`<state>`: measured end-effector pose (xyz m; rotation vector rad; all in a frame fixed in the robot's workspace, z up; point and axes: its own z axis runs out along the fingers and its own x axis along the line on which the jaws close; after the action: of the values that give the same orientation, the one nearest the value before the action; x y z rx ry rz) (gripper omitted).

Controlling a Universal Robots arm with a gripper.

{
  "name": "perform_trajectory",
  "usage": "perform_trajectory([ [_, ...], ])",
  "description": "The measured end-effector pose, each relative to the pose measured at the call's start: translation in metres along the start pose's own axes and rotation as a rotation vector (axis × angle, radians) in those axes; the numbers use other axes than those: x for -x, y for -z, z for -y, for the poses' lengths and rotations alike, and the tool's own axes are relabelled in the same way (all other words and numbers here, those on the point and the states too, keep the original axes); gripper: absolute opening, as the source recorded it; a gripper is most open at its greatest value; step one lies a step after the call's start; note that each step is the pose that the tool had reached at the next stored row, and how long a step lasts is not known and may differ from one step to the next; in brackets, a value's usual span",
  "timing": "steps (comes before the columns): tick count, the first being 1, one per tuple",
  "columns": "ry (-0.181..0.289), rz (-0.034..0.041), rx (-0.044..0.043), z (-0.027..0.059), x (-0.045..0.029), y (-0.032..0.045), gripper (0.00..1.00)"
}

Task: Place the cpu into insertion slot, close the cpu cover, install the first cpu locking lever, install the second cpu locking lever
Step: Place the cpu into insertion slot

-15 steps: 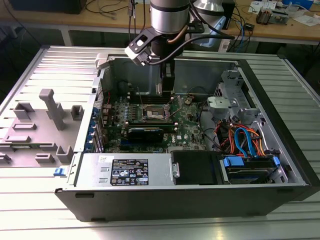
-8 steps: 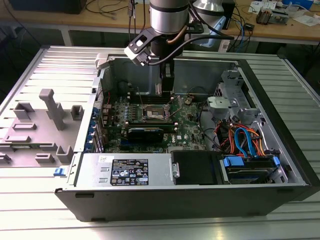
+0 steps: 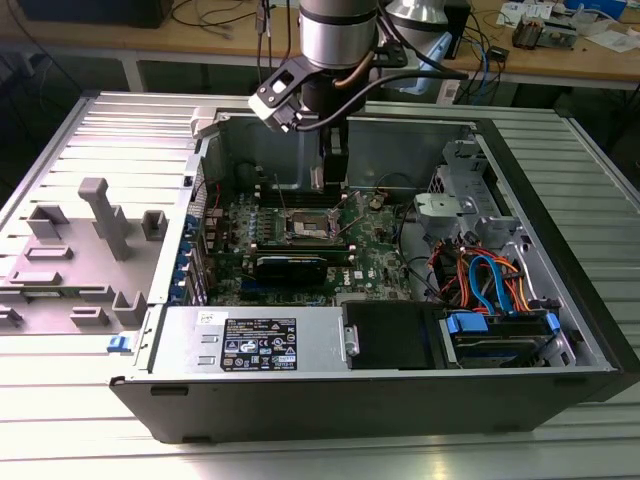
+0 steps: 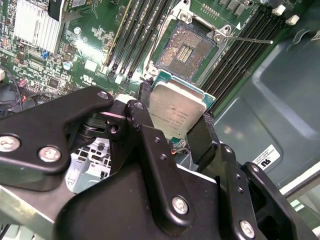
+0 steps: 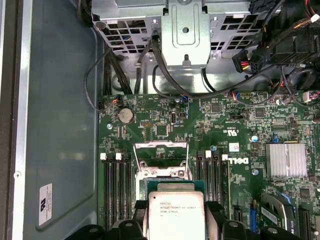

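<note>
While the open case (image 3: 300, 130) lies flat, its green circuit board (image 3: 385, 255) shows the insertion slot (image 4: 186, 50) bare near mid-board, cpu cover (image 5: 161, 146) raised, and the gripper (image 4: 172, 125) pinches the cpu (image 5: 174, 215) by opposite edges just beside that slot; likely light, stiff, slick-topped, fragile underneath.

**Gripper (image 3: 333, 170) over the insertion slot (image 3: 303, 228)**

The arm (image 3: 335, 35) hangs into an open computer case (image 3: 350, 405) that lies on a ribbed metal table (image 3: 300, 455). The gripper is just above the insertion slot on the green board (image 3: 380, 255). A grey plastic fixture (image 3: 95, 250) sits at the exterior view's left, beside the case.
</note>
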<state>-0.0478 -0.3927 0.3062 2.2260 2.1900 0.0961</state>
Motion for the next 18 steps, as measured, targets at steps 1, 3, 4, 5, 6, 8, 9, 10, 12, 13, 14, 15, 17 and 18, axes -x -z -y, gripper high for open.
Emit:
perform_trajectory([
  [1,0.000,0.0003,0.0000,0.0005,0.0000,-0.0008,0.54],
  [3,0.000,0.0002,0.0026,0.0023,-0.0005,-0.0058,0.54],
  [4,0.000,0.0002,0.0034,0.0039,-0.0005,-0.0073,0.54],
  [5,0.001,0.0001,0.0039,0.0064,-0.0004,-0.0089,0.54],
  [6,0.005,-0.0001,0.0040,0.0095,-0.0003,-0.0113,0.54],
  [8,0.009,-0.0004,0.0068,0.0153,-0.0001,-0.0160,0.54],
  [9,0.009,-0.0004,0.0111,0.0174,0.0000,-0.0178,0.54],
  [10,0.011,-0.0005,0.0193,0.0191,0.0002,-0.0194,0.54],
  [12,0.014,-0.0008,0.0300,0.0203,0.0002,-0.0206,0.54],
  [13,0.016,-0.0012,0.0349,0.0214,0.0002,-0.0216,0.54],
  [14,0.017,-0.0014,0.0383,0.0226,0.0002,-0.0226,0.54],
  [15,0.018,-0.0013,0.0406,0.0239,0.0002,-0.0244,0.54],
  [17,0.019,-0.0014,0.0419,0.0255,0.0002,-0.0286,0.54],
  [18,0.020,-0.0015,0.0422,0.0261,0.0002,-0.0307,0.54],
])
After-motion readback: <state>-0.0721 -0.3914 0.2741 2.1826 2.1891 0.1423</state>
